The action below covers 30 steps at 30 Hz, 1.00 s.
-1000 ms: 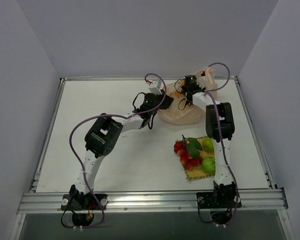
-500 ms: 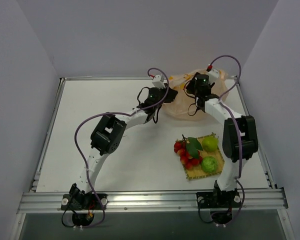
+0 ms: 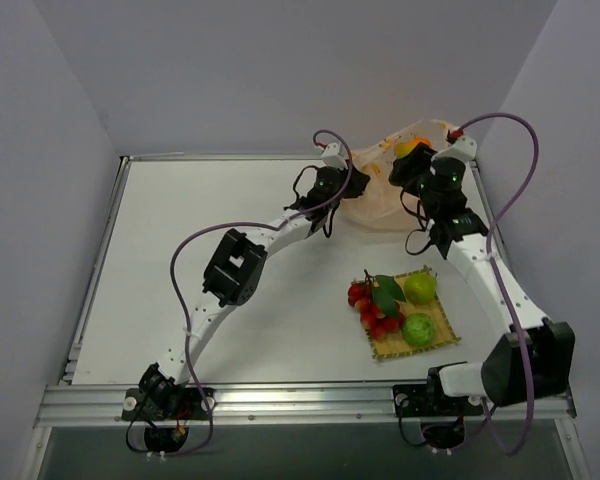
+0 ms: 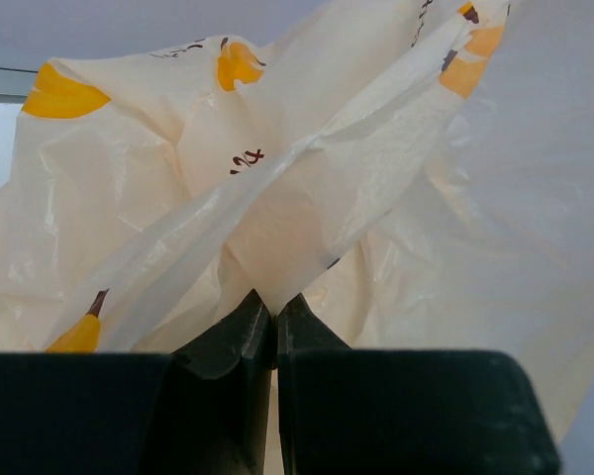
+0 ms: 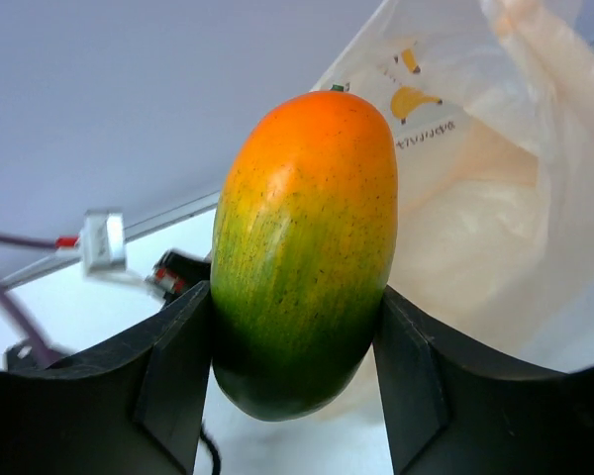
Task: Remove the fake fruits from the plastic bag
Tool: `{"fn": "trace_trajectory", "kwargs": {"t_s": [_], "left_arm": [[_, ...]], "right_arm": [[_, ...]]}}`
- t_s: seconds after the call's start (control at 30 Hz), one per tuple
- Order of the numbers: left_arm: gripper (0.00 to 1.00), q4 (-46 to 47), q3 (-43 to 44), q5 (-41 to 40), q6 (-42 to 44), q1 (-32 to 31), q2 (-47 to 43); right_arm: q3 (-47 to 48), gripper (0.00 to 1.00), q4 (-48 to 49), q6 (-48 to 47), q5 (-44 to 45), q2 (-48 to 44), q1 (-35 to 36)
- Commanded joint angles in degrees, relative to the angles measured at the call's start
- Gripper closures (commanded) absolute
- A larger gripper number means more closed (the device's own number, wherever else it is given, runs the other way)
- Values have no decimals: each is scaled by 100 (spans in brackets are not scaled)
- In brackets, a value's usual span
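The right pincer (image 5: 297, 312) is set partway open and is clamped on a glossy plastic mango (image 5: 302, 247), orange at the top and green below. The mango is held upright between the two dark fingers (image 5: 168, 386), which are pressed against its lower sides. Behind it, to the right, a thin translucent peach-coloured plastic bag (image 5: 495, 198) with small yellow-orange printed figures is seen. In the overhead view the mango (image 3: 410, 148) is found at the bag's upper edge, near the far right corner of the white worktop (image 3: 210, 230); whether it touches the plastic there cannot be told.

The left pincer (image 4: 274, 315) is closed tight, and a fold of the plastic bag (image 4: 307, 198) is pinched between its tips, with the plastic drawn up from them in taut creases. From overhead, this pincer (image 3: 345, 182) is placed at the bag's left side, and the bag (image 3: 375, 208) is stretched between the two arms.

Nearer the bases, a square yellow woven mat (image 3: 382, 350) is laid flat on the worktop. On it are set a bunch of red berries with green leaves (image 3: 373, 308) and two round green fruits (image 3: 417, 288) (image 3: 416, 329).
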Motion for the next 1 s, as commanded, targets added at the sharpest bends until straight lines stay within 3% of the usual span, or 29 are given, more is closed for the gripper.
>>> {"fn": "trace_trajectory", "kwargs": {"t_s": [0.0, 0.1, 0.17, 0.2, 0.23, 0.27, 0.33, 0.37, 0.43, 0.57, 0.73, 0.97], "left_arm": [[98, -242, 719, -31, 145, -153, 56], [98, -575, 1457, -22, 241, -197, 529], [88, -848, 2072, 91, 277, -197, 724], [80, -918, 2204, 109, 312, -188, 812], [61, -1015, 2275, 136, 330, -162, 804], [51, -1016, 2215, 162, 347, -153, 743], [33, -920, 1944, 189, 505, -109, 401], [19, -910, 1646, 180, 575, -101, 243], [4, -901, 1363, 180, 839, -92, -223], [6, -866, 678, 347, 1015, -109, -1049], [6, -340, -999, 531, 1138, -188, -2534], [6, 276, -3312, 461, 1164, -259, -4328]], "right_arm": [[-470, 92, -615, 172, 19, -1119, -31], [-1173, 92, -1169, 313, 335, -2035, -31], [-1552, 92, -1809, 384, 564, -2622, -48], [-1648, 92, -2012, 428, 643, -2791, -48], [-1815, 92, -2440, 550, 713, -2967, -48], [-1869, 92, -2706, 621, 870, -3230, -57], [-1930, 92, -3512, 901, 1047, -3425, -57], [-1974, 91, -3787, 1007, 1178, -3600, -66], [-1992, 91, -4514, 1297, 1267, -3776, -66], [-1896, 90, -5528, 1746, 1180, -4049, -66], [-1904, 87, -6293, 1782, 847, -4067, -66], [-1763, 85, -6505, 1650, 582, -3463, -40]]}}
